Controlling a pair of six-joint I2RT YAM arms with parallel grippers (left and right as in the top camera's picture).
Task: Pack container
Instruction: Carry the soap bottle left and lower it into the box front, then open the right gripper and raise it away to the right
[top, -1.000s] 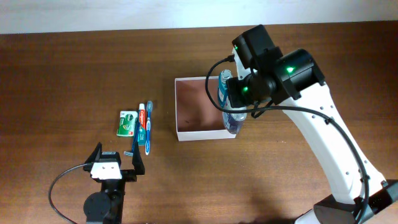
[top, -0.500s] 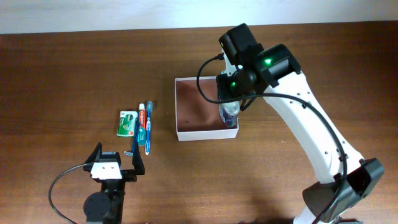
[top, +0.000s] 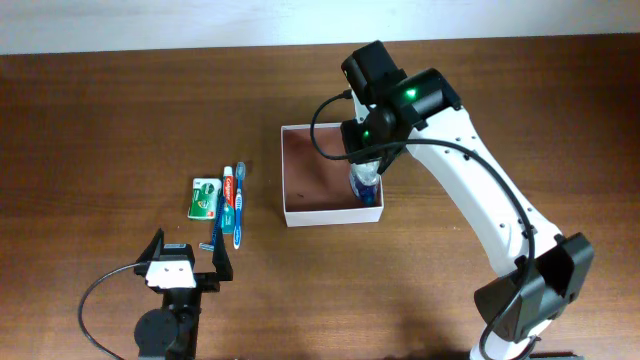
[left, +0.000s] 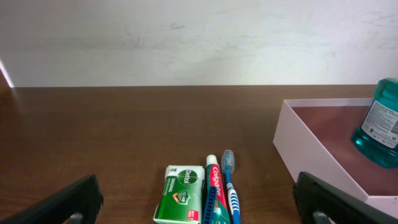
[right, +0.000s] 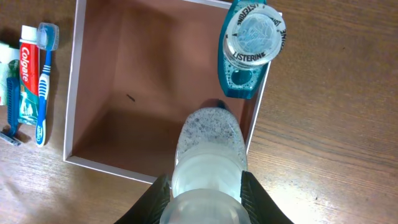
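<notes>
**Right tool over the container, gripping a clear bottle**

The white-walled container (top: 310, 165) sits near the middle of a dark brown, wood-grain counter (top: 100, 120), which runs back to a plain pale wall (left: 186, 37). A teal Listerine bottle (left: 380, 121) stands upright inside the container, close to one of its walls. The right tool (right: 205, 196) hangs over the container's reddish floor, its fingers narrow and clamped on a clear bottle (right: 208, 143) just beside the Listerine; I can't tell whether that bottle touches the floor. On the bare wood beside the container, apart from it, a green Dettol box (top: 205, 198), a Colgate tube (top: 228, 195), a blue toothbrush (top: 240, 205) and a blue razor (right: 11, 109) lie side by side. The left tool (top: 190, 246) sits beyond them, farther from the container, its fingers spread wide around nothing.
</notes>
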